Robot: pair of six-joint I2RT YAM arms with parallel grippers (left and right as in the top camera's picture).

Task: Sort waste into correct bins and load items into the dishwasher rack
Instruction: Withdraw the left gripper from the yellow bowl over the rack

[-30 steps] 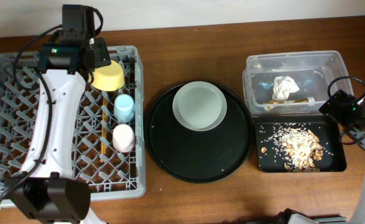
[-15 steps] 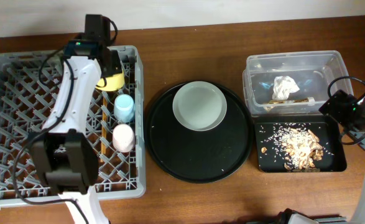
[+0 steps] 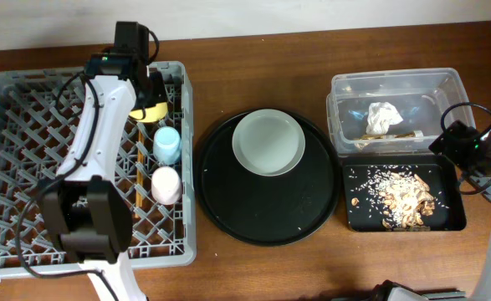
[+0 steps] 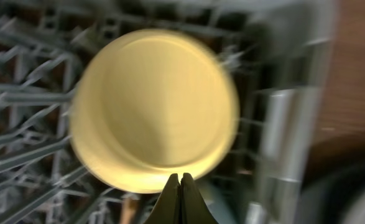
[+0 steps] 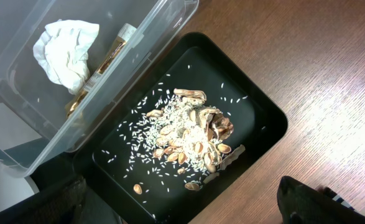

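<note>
- Left wrist view: the left gripper (image 4: 181,186) has its jaws pressed flat together with nothing between them. The yellow bowl (image 4: 154,109) lies just beyond the tips, blurred, among the pegs of the dishwasher rack (image 4: 20,155). Whether the tips touch its rim cannot be told.
- Right wrist view: the right gripper (image 5: 182,208) has its fingers spread wide and empty. Beyond them the black tray (image 5: 266,115) carries the food scraps (image 5: 194,146) and scattered rice. Further on, the clear tub (image 5: 170,18) holds the crumpled tissue (image 5: 67,50) and a wrapper scrap (image 5: 110,53).
- Overhead view, inside the rack: the pink cup (image 3: 165,185) is nearest, with the blue cup (image 3: 167,145) behind it and the chopsticks (image 3: 138,176) lying beside both. The bowl sits in the far right corner, partly under the left gripper.
- Between rack and bins, the plate (image 3: 268,141) rests on the far half of the round black tray (image 3: 228,209).
</note>
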